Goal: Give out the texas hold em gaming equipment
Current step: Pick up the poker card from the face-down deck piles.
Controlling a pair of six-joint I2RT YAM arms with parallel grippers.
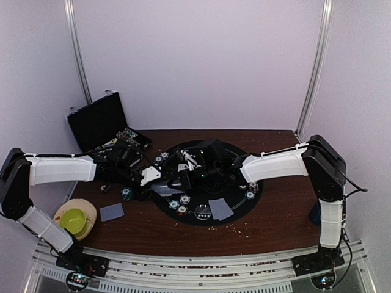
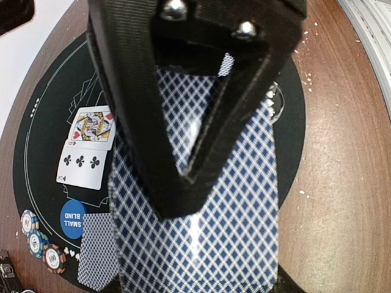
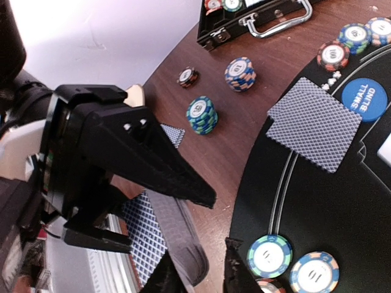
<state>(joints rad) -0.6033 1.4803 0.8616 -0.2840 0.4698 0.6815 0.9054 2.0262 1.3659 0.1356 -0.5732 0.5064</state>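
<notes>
Underlying mat (image 1: 238, 204): felt under both grippers is blocked by the deck; dealt cards (image 2: 85, 162) lie nearer its rim.
Left gripper (image 2: 177, 204): clamped on the deck (image 2: 232, 232).
Right gripper (image 3: 198, 274): fingers apart, straddling the deck's end.
Risk: a pull could drag several cards, or tug the deck loose.
Chips (image 3: 201, 115): stacks beyond the deck, easily knocked by a swing.
</notes>
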